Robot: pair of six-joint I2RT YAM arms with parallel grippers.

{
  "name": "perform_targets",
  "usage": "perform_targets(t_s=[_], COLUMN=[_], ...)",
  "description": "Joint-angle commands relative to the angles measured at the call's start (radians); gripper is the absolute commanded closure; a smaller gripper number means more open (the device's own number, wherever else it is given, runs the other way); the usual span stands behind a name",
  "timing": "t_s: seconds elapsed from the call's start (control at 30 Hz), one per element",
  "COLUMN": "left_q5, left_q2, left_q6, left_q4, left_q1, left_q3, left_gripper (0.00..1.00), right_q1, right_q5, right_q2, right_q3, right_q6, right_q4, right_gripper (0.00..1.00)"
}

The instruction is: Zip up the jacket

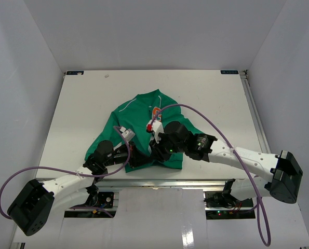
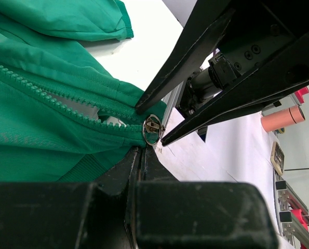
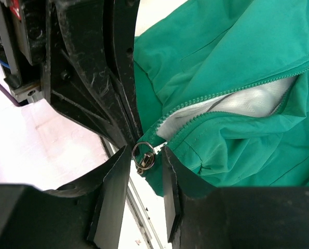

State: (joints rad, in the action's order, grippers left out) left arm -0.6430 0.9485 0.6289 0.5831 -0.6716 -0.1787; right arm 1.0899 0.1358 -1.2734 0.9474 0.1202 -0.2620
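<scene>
One zipper pull sits within parted right pincer; left pincer pinches the jacket.

Green jacket here with thin white piping, orange emblem on the chest, pale lining peeking through, silver zipper pull glinting, white table underneath, purple cables looping

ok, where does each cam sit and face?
Top external: above and behind the robot, looking down on the table; left arm and right arm meet over the jacket.
Left wrist: on the left arm, looks along the left fingers at the zipper pull; right fingers opposite.
Right wrist: on the right arm, looks between the right fingers at that pull; left fingers opposite.
Shared: both wrist views show the pull.
</scene>
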Motion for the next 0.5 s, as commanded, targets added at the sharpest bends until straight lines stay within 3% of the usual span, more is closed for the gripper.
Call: perform_targets(t_s=[0.0,0.17,0.47], left_q5=[-0.007,-0.006,-0.003], left_q2=[-0.004,-0.004,-0.015], left_q6=[-0.002,-0.003,0.002], left_q4=[0.029,0.026,0.009], left_q1=[-0.003,-0.003,-0.003], left_q3=[-0.022,-0.025,-0.035], left_gripper=[1.0,1.0,1.0], right_q1=[0.015,0.019,0.024], right_q5=[-0.009,-0.016,0.007], right_q2=[-0.015,-0.011,-0.01], right_q3=[0.054,0.054,0.047], right_q6=[-0.013,-0.014,-0.028], right_q4=[-0.009,-0.013,-0.014], right_gripper=[0.65,0.72,0.74])
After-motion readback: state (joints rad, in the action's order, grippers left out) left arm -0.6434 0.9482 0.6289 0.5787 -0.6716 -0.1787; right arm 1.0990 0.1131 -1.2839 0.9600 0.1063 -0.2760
